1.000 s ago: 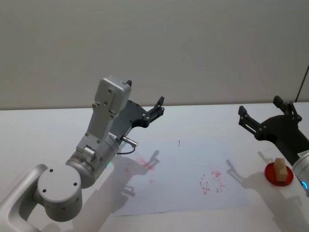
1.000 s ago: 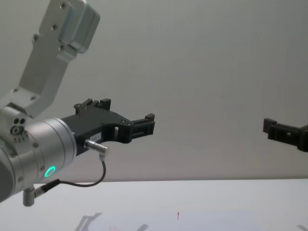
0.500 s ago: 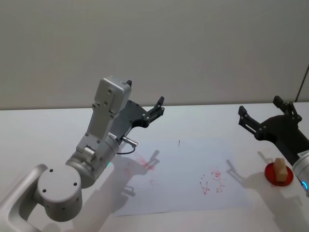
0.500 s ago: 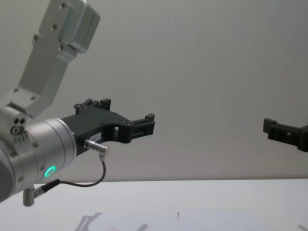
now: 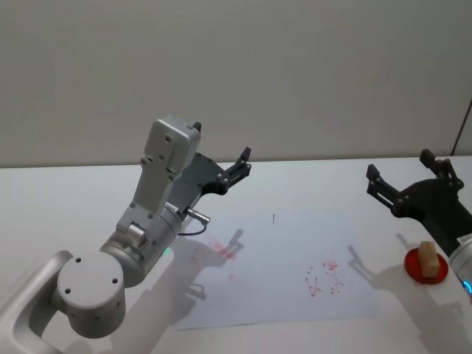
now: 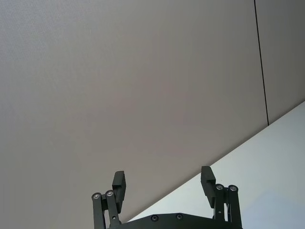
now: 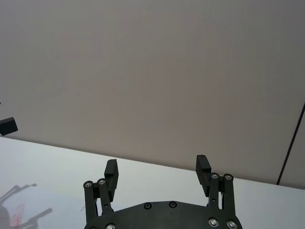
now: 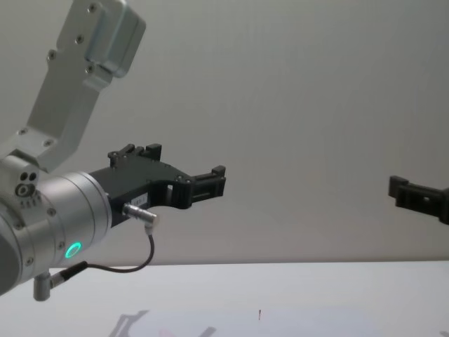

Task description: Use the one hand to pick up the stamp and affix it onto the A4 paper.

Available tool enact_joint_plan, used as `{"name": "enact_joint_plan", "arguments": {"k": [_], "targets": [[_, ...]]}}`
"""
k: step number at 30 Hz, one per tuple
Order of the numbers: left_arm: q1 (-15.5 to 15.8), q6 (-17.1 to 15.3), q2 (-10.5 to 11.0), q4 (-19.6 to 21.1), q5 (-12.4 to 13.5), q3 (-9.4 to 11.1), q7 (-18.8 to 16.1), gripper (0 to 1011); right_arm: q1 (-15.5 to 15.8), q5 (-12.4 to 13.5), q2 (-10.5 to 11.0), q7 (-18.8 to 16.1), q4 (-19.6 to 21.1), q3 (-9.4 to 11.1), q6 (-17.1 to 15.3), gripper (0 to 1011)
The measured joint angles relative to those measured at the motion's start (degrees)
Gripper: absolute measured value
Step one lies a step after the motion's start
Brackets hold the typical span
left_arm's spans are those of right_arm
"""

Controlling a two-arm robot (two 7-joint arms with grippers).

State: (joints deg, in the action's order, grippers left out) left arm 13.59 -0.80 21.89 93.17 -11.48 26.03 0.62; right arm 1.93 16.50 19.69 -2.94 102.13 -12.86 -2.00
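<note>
Right claw [image 5: 400, 167], wide and empty, hangs near above the stamp [image 5: 427, 254], likely poised to grasp. Left claw [image 6: 162, 177], wide, idles across the paper [image 5: 295, 273].

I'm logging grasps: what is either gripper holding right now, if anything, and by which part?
Nothing is held. The left gripper and the right gripper are both open and empty. The stamp stands free on the red pad.

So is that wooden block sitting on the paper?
No, the stamp stands on a red pad beside the A4 paper, past its right edge.
</note>
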Motion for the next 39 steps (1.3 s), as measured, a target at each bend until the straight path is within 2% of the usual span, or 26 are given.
{"name": "enact_joint_plan", "arguments": {"k": [12, 20, 23, 30, 39], "targets": [[0.0, 0.0, 0.0, 0.0, 0.0, 0.0, 0.0, 1001, 7.2, 0.2, 1.8, 7.7, 5.7, 0.3, -0.8, 1001], [0.0, 0.0, 0.0, 0.0, 0.0, 0.0, 0.0, 1001, 13.4, 0.6, 3.1, 15.3, 9.5, 0.9, -2.1, 1001], [0.0, 0.0, 0.0, 0.0, 0.0, 0.0, 0.0, 1001, 14.6, 1.0, 3.3, 17.1, 10.0, 1.3, -2.9, 1001], [0.0, 0.0, 0.0, 0.0, 0.0, 0.0, 0.0, 1001, 15.0, 1.8, 3.4, 18.3, 9.6, 2.1, -4.7, 1001], [0.0, 0.0, 0.0, 0.0, 0.0, 0.0, 0.0, 1001, 12.4, 2.7, 2.4, 16.6, 6.1, 2.8, -7.6, 1001]]}}
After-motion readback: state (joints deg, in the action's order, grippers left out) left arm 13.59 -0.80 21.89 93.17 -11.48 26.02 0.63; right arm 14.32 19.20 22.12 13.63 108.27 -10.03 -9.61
